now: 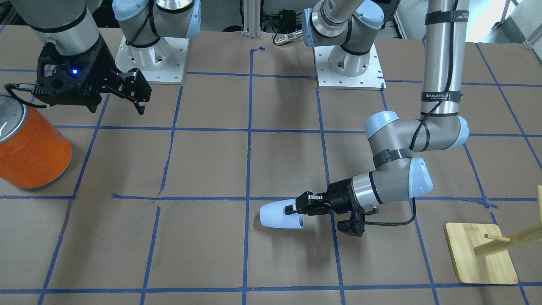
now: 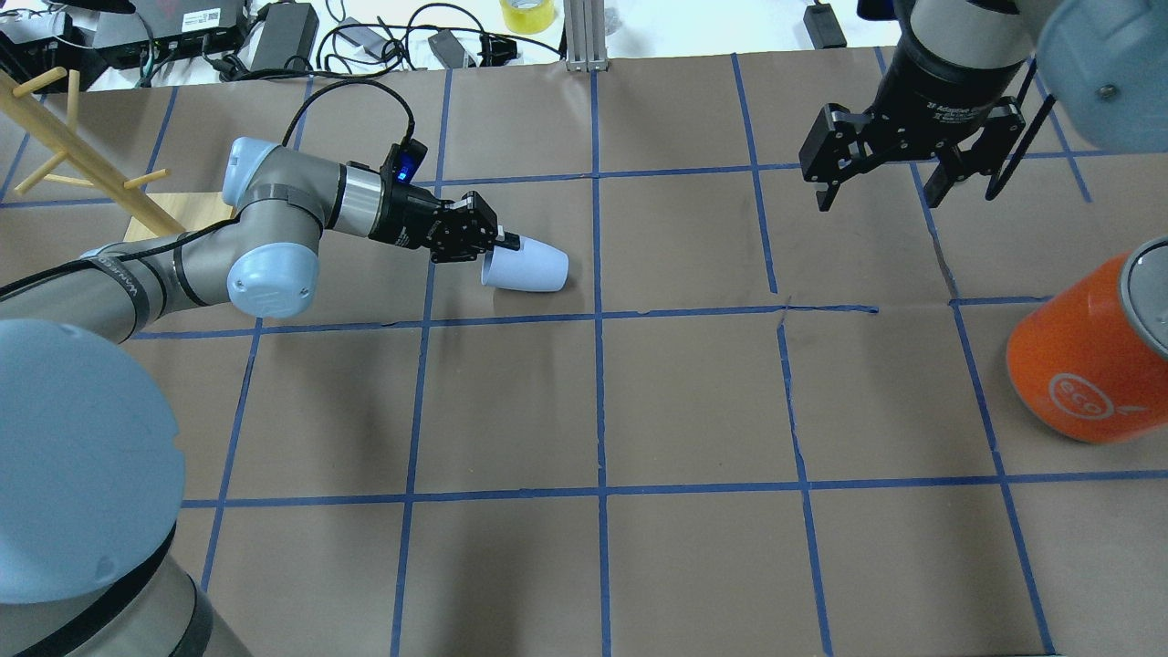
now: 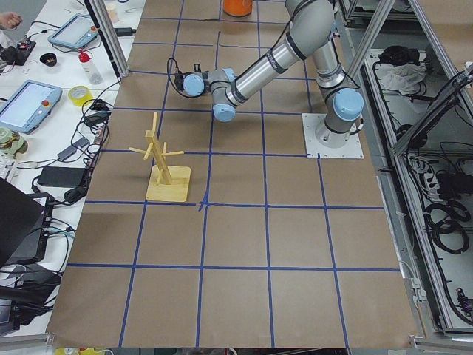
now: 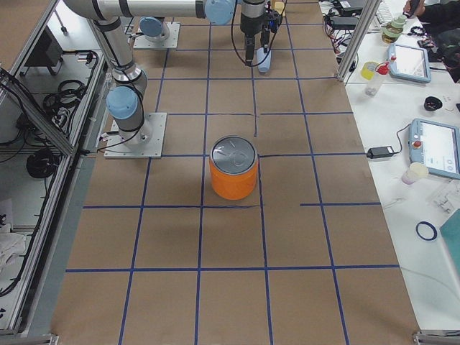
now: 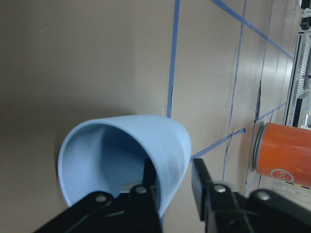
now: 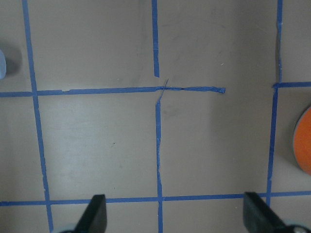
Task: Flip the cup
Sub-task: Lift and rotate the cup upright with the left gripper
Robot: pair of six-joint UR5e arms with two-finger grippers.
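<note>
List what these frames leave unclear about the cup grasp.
Grip: the left wrist view shows the left gripper with one finger inside the cup and one outside; pad contact is blurred at that range.
Lift: the front-facing and overhead views look steeply down, so whether the cup touches the table is unclear.
Exterior left: the left arm hides the cup.
Exterior right: cup and gripper are too small.

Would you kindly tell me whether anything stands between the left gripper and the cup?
Nothing visible does. The left gripper is at the cup, which lies on its side, jaws straddling its rim wall.
</note>
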